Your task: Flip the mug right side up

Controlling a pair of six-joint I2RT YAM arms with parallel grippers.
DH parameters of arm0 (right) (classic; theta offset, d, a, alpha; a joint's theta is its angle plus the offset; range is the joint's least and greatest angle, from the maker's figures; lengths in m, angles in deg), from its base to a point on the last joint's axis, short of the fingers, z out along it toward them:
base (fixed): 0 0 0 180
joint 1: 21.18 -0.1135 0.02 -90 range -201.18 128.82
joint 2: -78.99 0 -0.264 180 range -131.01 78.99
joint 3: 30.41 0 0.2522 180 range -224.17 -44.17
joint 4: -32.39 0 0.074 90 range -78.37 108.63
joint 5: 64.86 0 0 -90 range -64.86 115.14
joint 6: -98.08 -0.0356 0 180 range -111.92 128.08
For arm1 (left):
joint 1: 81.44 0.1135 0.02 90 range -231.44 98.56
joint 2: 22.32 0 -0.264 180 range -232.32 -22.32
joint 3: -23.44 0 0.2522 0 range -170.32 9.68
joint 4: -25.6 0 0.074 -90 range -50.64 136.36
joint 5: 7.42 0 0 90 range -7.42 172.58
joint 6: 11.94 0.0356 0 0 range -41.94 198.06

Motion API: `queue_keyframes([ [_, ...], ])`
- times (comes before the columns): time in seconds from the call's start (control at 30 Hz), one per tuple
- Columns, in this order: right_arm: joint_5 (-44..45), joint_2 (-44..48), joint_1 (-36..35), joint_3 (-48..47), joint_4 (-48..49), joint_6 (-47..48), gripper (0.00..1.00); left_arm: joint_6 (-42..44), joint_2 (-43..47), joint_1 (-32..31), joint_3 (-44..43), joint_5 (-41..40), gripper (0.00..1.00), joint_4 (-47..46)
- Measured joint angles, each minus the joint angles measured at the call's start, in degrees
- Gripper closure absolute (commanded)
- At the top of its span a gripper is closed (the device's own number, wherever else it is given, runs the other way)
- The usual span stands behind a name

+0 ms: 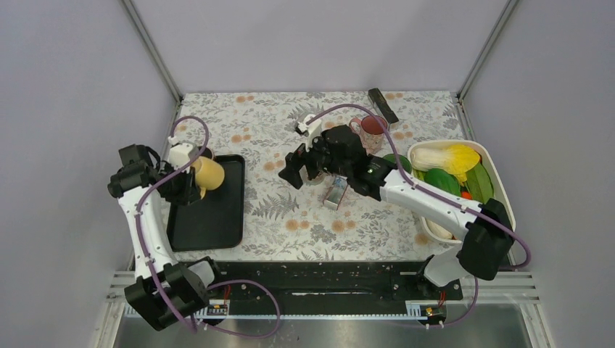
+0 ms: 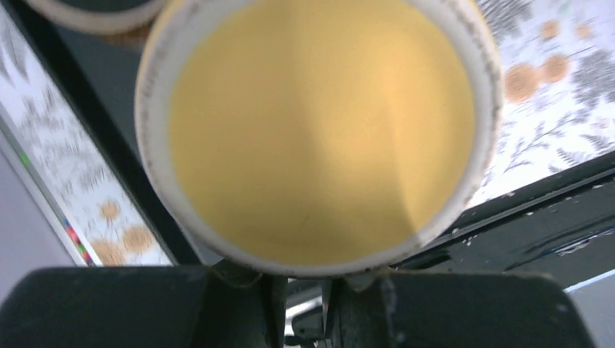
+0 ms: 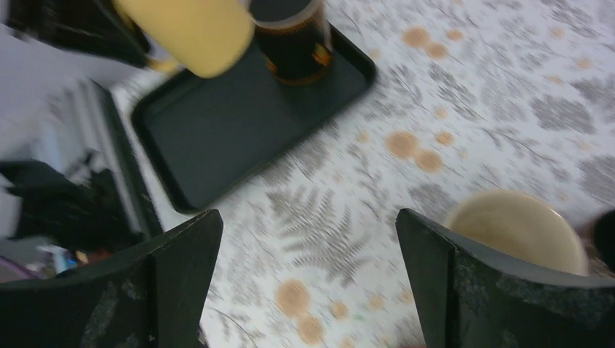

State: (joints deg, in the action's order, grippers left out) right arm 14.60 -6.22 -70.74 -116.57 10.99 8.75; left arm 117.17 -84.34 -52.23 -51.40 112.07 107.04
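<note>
The yellow mug [image 1: 208,174] hangs tilted on its side above the black tray [image 1: 210,225], at the tray's far end. My left gripper [image 1: 190,181] is shut on it. In the left wrist view one round yellow end of the mug [image 2: 319,123] with a white rim fills the frame, and my left gripper [image 2: 304,279] has its jaws nearly together just under it. The right wrist view shows the mug [image 3: 192,29] at its top left. My right gripper [image 1: 304,163] is open and empty over the middle of the table [image 3: 308,239].
A dark cup [image 3: 294,36] stands upright on the tray [image 3: 217,138] beside the mug. A beige cup [image 3: 518,228] sits by my right finger. A small box [image 1: 335,194], a red cup [image 1: 373,127], a black remote [image 1: 382,105] and a white basket [image 1: 500,188] of vegetables lie to the right.
</note>
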Motion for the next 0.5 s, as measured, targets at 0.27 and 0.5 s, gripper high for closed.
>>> queue_keyframes([
  [0.27,-13.2,-6.9,0.0,6.5,39.6,-30.6,0.01,-9.9,-0.4,-17.1,-12.4,9.9,1.0,-2.1],
  [0.5,-15.0,-11.0,0.4,8.9,55.5,-44.6,0.01,-16.9,-2.8,-27.1,-20.2,15.5,1.0,-5.3],
])
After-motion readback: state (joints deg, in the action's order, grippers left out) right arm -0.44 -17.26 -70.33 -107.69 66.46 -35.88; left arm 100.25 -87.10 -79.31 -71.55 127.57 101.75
